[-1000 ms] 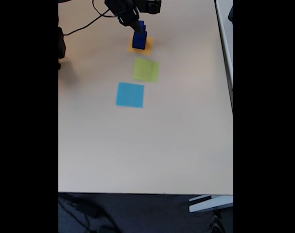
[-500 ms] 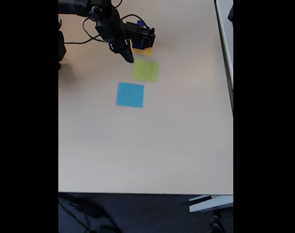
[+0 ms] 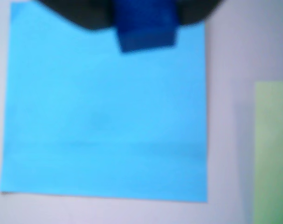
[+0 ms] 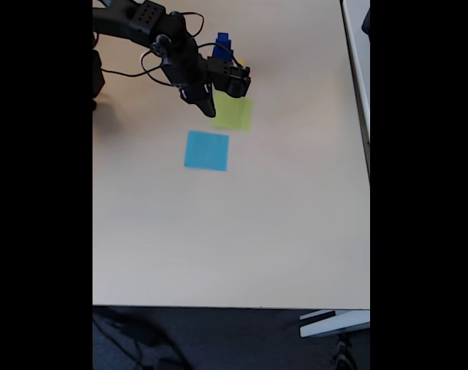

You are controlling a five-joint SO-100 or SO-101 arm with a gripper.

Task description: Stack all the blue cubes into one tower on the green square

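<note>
Claw [image 4: 207,104] pinches a blue cube [image 3: 146,25] above the light-blue square [image 3: 104,116]. Shift it sideways over the green square [image 4: 233,113], then lower squarely.

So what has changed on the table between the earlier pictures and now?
The arm has swung away from the far orange-yellow square toward the camera in the fixed view, and its gripper now hangs by the green square. The wrist view shows a blue cube between the fingers, above the light-blue square. Both paper squares stayed put.
</note>
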